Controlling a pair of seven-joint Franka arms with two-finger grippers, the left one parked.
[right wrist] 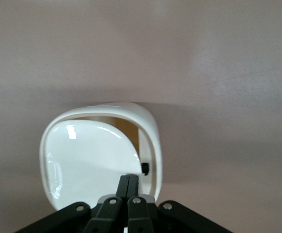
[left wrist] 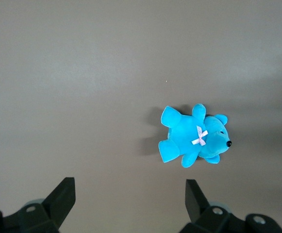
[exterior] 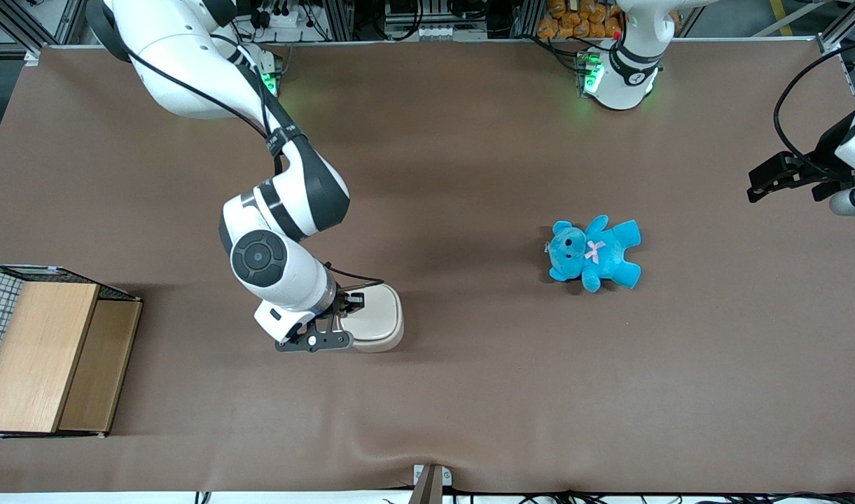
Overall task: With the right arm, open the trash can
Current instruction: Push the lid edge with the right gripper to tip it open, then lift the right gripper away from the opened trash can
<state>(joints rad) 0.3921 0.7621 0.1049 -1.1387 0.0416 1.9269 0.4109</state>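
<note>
The cream-white trash can (exterior: 379,320) stands on the brown table, nearer to the front camera than the arm's elbow. My right arm's gripper (exterior: 342,309) is over the can's edge on the working arm's side. In the right wrist view the gripper (right wrist: 129,178) is shut, fingertips together with nothing between them, resting on the glossy lid (right wrist: 87,158) near the rim (right wrist: 152,133). The lid is tilted, and a narrow gap (right wrist: 123,123) shows the tan inside.
A blue teddy (exterior: 595,253) lies toward the parked arm's end of the table; it also shows in the left wrist view (left wrist: 194,138). A wooden box with wire mesh (exterior: 45,353) stands at the working arm's end, near the table's front edge.
</note>
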